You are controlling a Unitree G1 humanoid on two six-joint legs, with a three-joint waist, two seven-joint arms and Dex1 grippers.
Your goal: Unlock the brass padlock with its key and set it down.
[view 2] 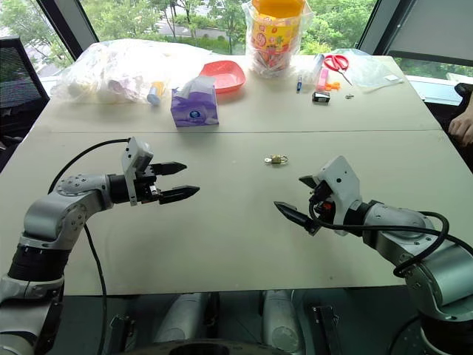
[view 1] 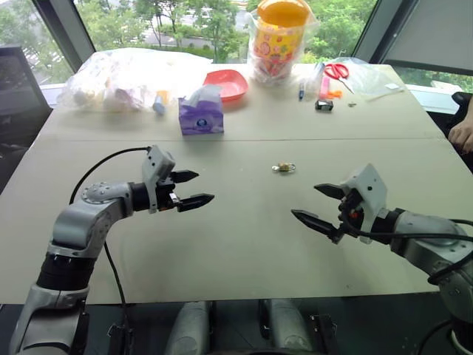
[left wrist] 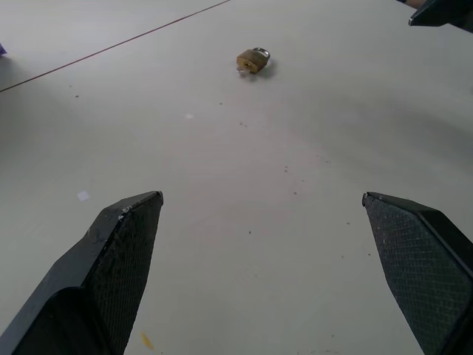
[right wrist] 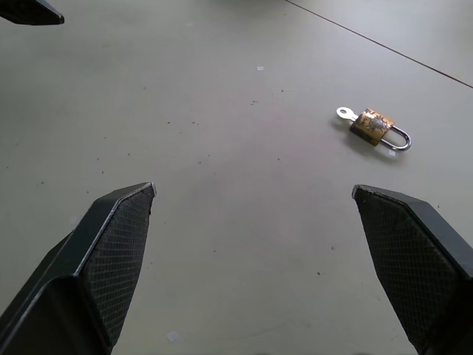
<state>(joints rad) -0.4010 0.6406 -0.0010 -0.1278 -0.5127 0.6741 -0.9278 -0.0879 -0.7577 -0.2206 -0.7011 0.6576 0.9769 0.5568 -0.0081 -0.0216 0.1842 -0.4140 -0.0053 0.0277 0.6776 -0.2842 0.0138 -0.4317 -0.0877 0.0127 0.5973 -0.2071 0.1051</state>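
We saw the brass padlock lying flat on the grey table, a little beyond the middle and just this side of the seam that crosses the tabletop. Its key stuck out of the end of the body opposite the silvery shackle — whether the shackle was sprung or still latched we could not tell.

Our left gripper hung above the table to the left of the padlock, fingers spread wide with nothing between them. Our right gripper hung to the right and nearer us, its fingers equally wide apart and bare. The two pointed inward toward each other, and neither touched the padlock, which lay well apart from both — somewhat closer to the right one.

Along the far edge stood a purple tissue box, a red dish, a crumpled clear plastic bag of items, and a yellow-lidded jar wrapped in plastic. Red-handled scissors and a small black clip lay to the right of the jar. A person's hand rested at the table's right edge.
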